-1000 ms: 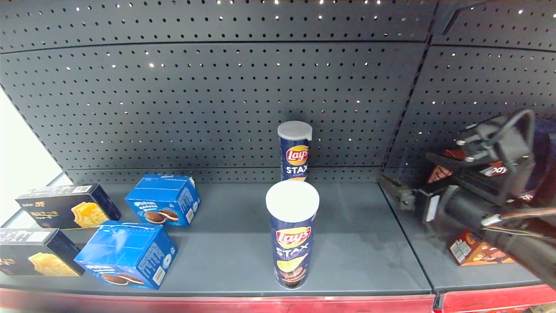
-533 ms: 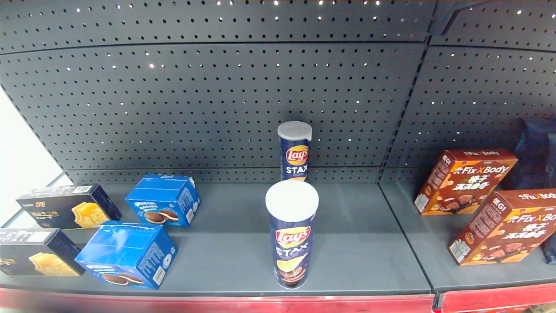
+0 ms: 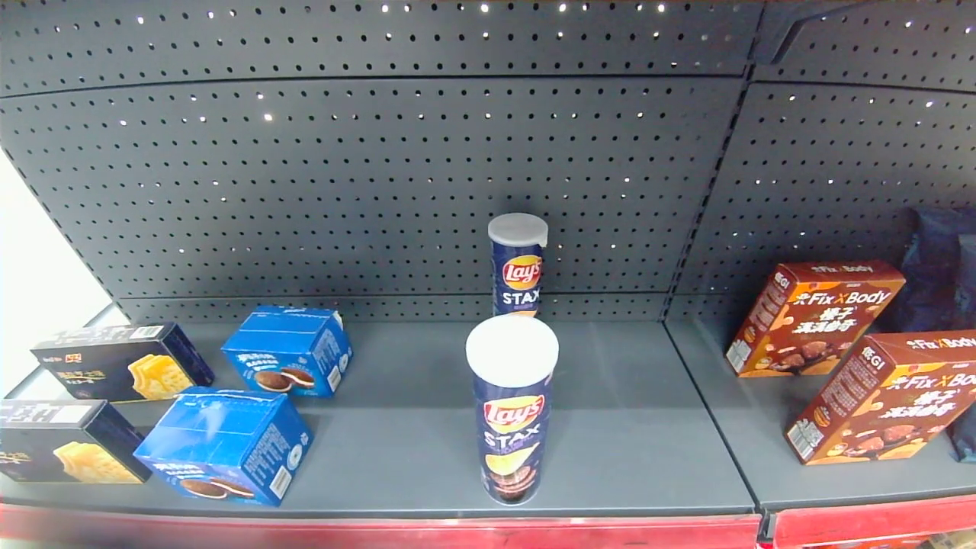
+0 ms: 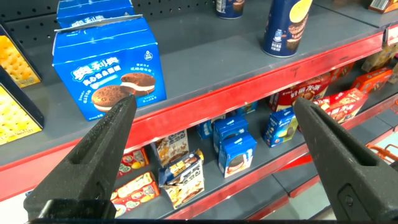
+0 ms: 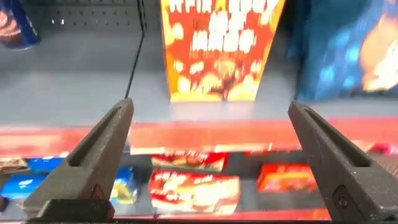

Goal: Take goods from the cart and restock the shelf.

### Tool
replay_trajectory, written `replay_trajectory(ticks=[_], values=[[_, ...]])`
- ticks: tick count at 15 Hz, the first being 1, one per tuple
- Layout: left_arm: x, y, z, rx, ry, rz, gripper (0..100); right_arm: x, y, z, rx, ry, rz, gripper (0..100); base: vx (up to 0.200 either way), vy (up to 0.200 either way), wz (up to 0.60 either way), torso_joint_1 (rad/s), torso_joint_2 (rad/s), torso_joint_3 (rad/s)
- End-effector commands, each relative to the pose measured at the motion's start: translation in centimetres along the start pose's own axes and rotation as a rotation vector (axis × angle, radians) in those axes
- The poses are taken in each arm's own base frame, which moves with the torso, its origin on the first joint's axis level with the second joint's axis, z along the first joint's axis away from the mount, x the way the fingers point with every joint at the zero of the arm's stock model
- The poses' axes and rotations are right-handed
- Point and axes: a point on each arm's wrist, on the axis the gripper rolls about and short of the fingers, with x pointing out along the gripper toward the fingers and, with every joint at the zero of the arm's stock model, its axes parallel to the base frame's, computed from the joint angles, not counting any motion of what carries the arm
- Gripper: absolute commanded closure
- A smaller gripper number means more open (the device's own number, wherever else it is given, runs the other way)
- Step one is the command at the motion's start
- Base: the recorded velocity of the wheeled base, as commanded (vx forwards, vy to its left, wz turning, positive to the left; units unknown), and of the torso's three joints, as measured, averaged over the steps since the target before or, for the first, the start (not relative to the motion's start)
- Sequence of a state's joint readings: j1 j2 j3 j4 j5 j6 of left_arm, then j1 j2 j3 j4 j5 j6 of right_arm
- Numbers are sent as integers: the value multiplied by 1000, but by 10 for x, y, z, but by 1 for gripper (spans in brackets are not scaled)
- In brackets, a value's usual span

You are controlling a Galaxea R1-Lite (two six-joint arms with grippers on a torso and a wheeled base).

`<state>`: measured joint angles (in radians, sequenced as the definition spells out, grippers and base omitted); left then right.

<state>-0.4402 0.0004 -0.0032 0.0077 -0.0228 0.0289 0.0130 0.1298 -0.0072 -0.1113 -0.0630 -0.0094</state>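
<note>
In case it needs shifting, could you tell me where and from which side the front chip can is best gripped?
Probably around the middle of the front chip can, coming level from the front of the shelf: it stands upright, a round tube, bare either side, with the rear can behind.

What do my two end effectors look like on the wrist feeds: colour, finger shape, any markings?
The left end effector has two matte dark grey fingers, flat-faced, broad at the base and tapering to narrow tips, plain and unmarked. The right end effector looks the same, with two plain dark grey wedge-shaped fingers.
</note>
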Motion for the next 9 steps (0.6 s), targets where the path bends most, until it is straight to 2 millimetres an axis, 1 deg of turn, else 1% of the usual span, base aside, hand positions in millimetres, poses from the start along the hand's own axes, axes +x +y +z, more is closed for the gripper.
replay_trajectory(ticks=[1, 2, 3, 4, 9], values=[[0, 0, 0, 0, 0, 0, 0, -6, 1, -7, 11, -28, -15, 0, 0, 0, 0, 0, 0, 0], [0, 0, 0, 0, 0, 0, 0, -7, 1, -10, 9, -14, 7, 0, 0, 0, 0, 0, 0, 0], [0, 0, 0, 0, 0, 0, 0, -9, 1, -17, 4, 18, 29, 0, 0, 0, 0, 0, 0, 0], [0, 0, 0, 0, 0, 0, 0, -10, 1, -16, 2, -7, 39, 0, 0, 0, 0, 0, 0, 0], [0, 0, 0, 0, 0, 0, 0, -10, 1, -16, 8, -13, 38, 0, 0, 0, 0, 0, 0, 0]])
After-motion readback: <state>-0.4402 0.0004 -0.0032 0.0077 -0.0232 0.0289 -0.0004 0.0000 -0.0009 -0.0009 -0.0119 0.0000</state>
